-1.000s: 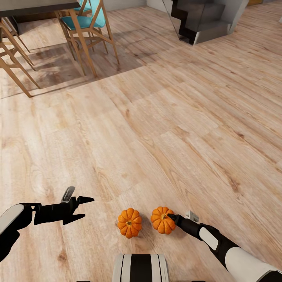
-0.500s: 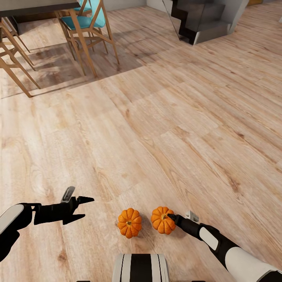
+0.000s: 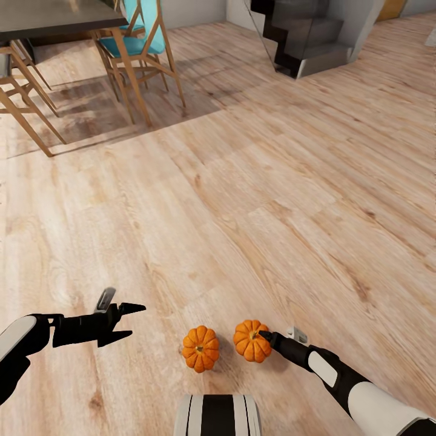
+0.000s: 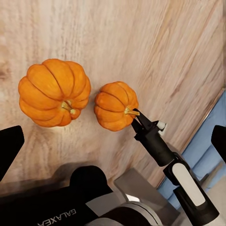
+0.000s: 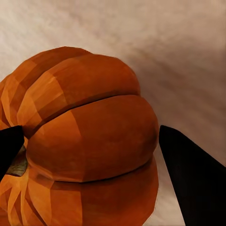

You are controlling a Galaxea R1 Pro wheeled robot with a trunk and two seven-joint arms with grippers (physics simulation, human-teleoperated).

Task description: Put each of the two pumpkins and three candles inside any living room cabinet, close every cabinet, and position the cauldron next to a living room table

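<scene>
Two orange pumpkins are low in the head view. One pumpkin (image 3: pixel 200 348) rests on the wooden floor just ahead of my base. To its right is the other pumpkin (image 3: pixel 250 341), with my right gripper (image 3: pixel 264 335) shut on it near the stem. The right wrist view shows that pumpkin (image 5: pixel 94 132) wedged between the two dark fingers. The left wrist view looks down on both pumpkins (image 4: pixel 54 92) (image 4: pixel 115 106) and on the right gripper (image 4: pixel 139 121) at the stem. My left gripper (image 3: pixel 136 321) hovers open over bare floor, left of the pumpkins. The candles, cauldron and cabinet are out of view.
A dark table (image 3: pixel 54 15) stands at the far left, with wooden chairs around it, one with a teal seat (image 3: pixel 130 43). Dark stairs (image 3: pixel 309 36) rise at the far right. Wide plank floor (image 3: pixel 254 181) lies between. My base (image 3: pixel 218 415) is at the bottom edge.
The whole head view has shifted: table, stairs and floor sit slightly lower in the picture. The floor pumpkin slid down with them, while the gripped pumpkin kept its place with the right gripper.
</scene>
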